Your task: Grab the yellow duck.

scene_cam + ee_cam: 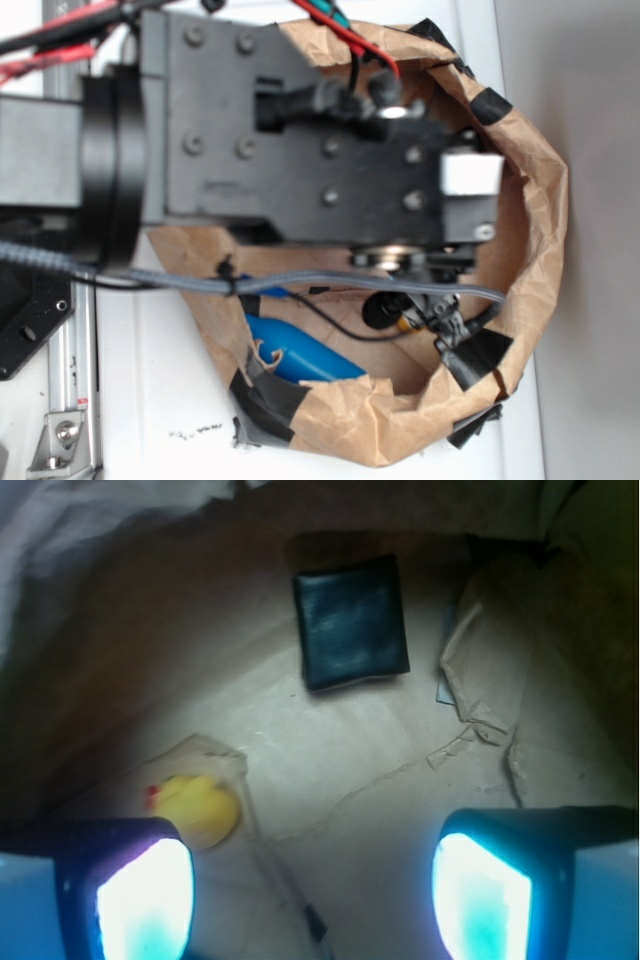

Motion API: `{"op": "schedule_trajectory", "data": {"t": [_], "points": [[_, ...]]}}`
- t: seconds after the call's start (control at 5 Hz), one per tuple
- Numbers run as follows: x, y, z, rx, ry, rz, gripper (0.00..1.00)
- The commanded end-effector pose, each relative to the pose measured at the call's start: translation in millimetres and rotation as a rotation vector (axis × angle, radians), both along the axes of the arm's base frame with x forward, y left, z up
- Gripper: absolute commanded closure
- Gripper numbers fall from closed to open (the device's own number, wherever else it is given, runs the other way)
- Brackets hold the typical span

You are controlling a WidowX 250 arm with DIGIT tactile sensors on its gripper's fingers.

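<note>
Paper bag (330,770) floor, yellow duck (198,808)

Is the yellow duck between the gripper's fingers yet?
No. The yellow duck sits beyond the left finger, outside the open gripper.

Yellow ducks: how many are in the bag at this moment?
1. The yellow duck lies on the bag floor just beyond one fingertip of the open gripper; the exterior view shows none, and the arm hides much.
</note>
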State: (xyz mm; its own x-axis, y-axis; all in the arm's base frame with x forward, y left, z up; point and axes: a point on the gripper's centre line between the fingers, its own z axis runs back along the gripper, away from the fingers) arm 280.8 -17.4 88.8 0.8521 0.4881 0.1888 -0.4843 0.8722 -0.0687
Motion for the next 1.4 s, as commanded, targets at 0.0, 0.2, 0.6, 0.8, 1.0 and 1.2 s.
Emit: {"op": "schedule_trajectory", "data": {"t": [0.0, 0.2, 0.6, 0.8, 1.0, 1.2], "points": [[16, -19, -8, -0.058, -0.127, -0.01, 0.0], [19, -24, -9, -0.07, -0.12, -0.035, 0.0], [19, -16, -19, -0.045, -0.091, -0.017, 0.0], [21, -15, -24, -0.024, -0.09, -0.016, 0.0], [25, -20, -29, -0.015, -0.103, -0.018, 0.0], [30, -29, -40, -0.004, -0.107, -0.034, 0.0]]}}
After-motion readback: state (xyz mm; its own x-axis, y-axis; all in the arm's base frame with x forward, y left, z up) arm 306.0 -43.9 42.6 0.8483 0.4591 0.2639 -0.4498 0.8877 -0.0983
